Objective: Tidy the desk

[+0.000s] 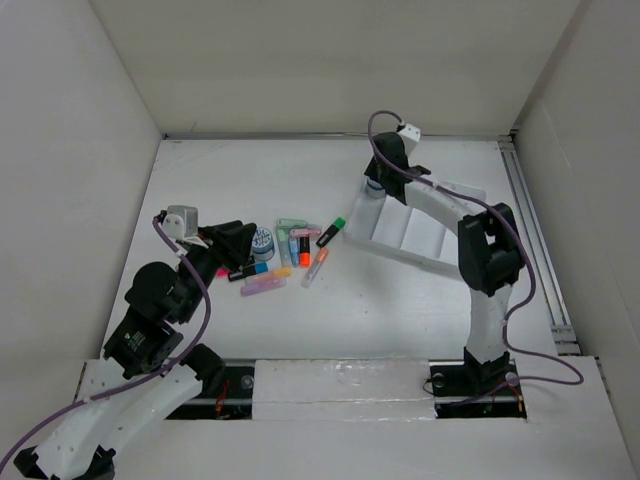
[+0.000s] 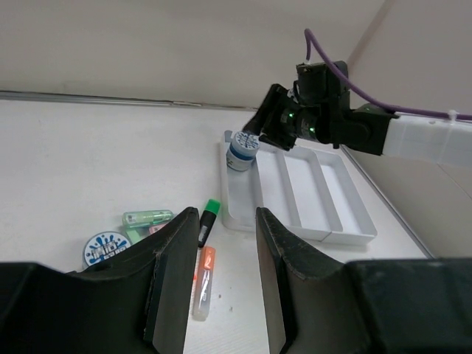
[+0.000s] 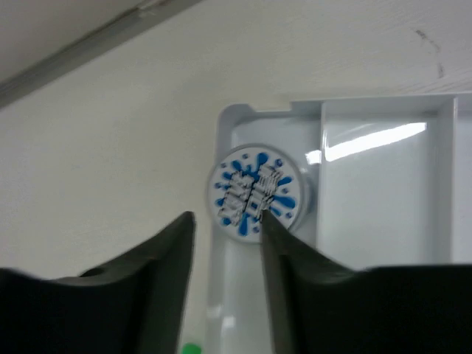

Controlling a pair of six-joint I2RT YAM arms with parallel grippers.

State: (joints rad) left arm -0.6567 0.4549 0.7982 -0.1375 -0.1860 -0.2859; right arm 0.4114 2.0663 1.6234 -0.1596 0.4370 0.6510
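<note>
The white desk point(image 1: 250, 170) holds a pile of markers and a white compartmented tray point(image 1: 420, 235). A round tub with a blue-splashed lid point(image 3: 254, 190) sits tilted at the far end of the tray's left compartment point(image 2: 242, 151). My right gripper point(image 3: 227, 217) is open just above it, with nothing between the fingers; it also shows in the left wrist view point(image 2: 267, 129). My left gripper point(image 2: 225, 215) is open and empty, high over the desk beside the pile point(image 1: 235, 245).
The pile holds a second blue-lidded tub point(image 1: 263, 240), a green-capped black marker point(image 1: 331, 231), an orange highlighter point(image 2: 203, 280), a green highlighter point(image 2: 147, 218) and a purple one point(image 1: 263, 285). White walls enclose the desk. The tray's other compartments point(image 2: 324, 199) hold nothing.
</note>
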